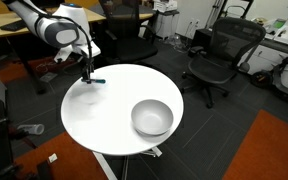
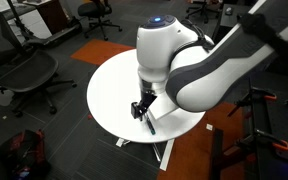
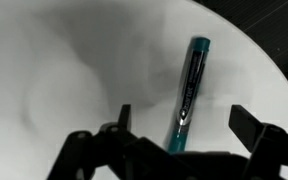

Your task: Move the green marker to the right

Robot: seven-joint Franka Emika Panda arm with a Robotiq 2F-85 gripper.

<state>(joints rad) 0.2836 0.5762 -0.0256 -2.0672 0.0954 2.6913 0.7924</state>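
Note:
The green marker (image 3: 188,92), a thin dark stick with a teal-green body, lies on the round white table (image 1: 114,115). In the wrist view it runs between my two fingers, apart from both. My gripper (image 3: 180,120) is open just above it. In an exterior view the marker (image 1: 97,82) lies near the table's far left edge, right under the gripper (image 1: 88,75). In an exterior view (image 2: 142,108) the gripper hangs low over the table and the marker (image 2: 150,124) shows below it.
A round grey bowl (image 1: 152,117) stands on the table's near right side. Black office chairs (image 1: 217,55) surround the table. The table edge (image 3: 246,50) runs close to the marker's far end.

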